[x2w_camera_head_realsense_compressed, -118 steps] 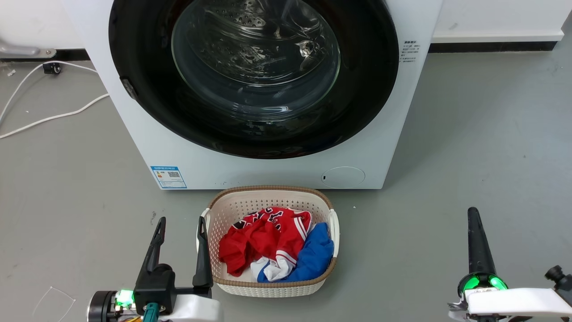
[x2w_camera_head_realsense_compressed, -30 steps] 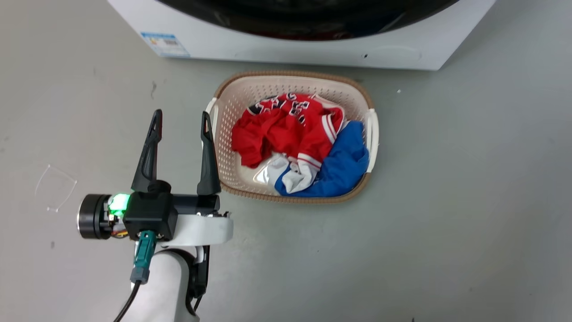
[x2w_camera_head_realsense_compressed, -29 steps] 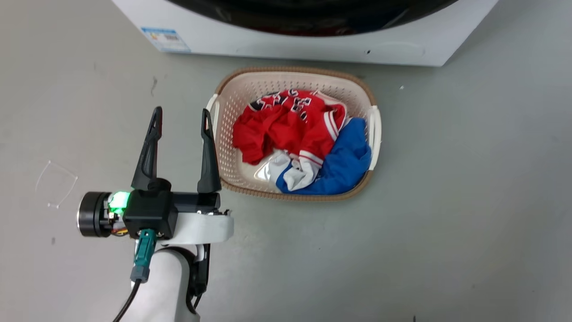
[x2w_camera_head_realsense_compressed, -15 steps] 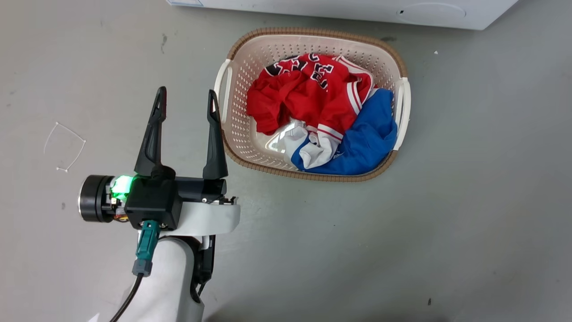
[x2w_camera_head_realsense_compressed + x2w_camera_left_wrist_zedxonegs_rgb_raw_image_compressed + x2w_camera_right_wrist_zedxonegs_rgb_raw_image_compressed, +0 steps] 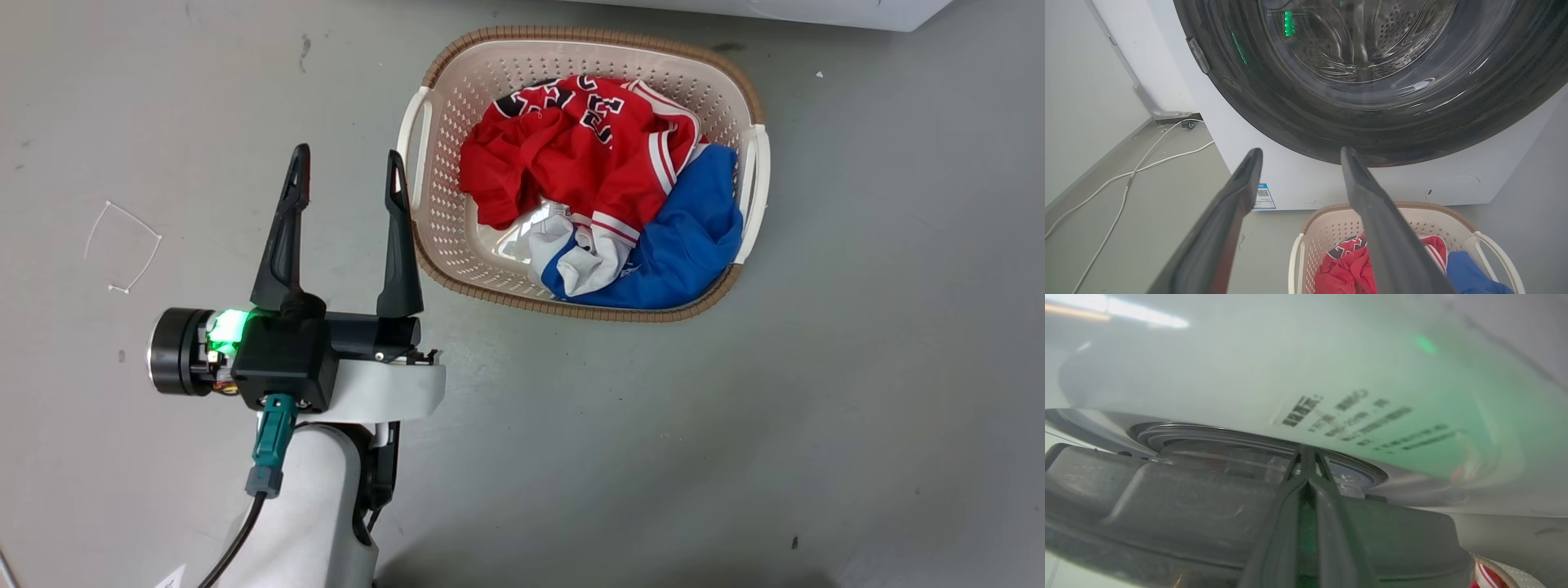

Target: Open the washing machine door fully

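Note:
The washing machine door [image 5: 1290,114] is a glossy black disc with a clear glass bowl [image 5: 1355,41] in its centre, set in the white washer [image 5: 1310,183]. My left gripper [image 5: 1301,150] is open and empty, pointing at the door's lower edge from a distance. In the head view the left gripper [image 5: 349,153] hovers over the floor beside the basket. My right gripper [image 5: 1308,451] is shut, its tips pushed in where the dark door edge [image 5: 1167,498] meets the washer's white labelled front [image 5: 1290,367].
A cream laundry basket [image 5: 424,139] holding a red jersey [image 5: 571,139] and blue cloth [image 5: 686,237] stands on the grey floor before the washer. A white cable [image 5: 1126,175] runs along the floor to its left, near a wall [image 5: 1077,102]. A small round flap [image 5: 1449,190] sits low on the front.
The head camera has tilted further down, so the washer slid off the top of its view and the basket shifted right. The left gripper stays open. The right gripper has left the head view.

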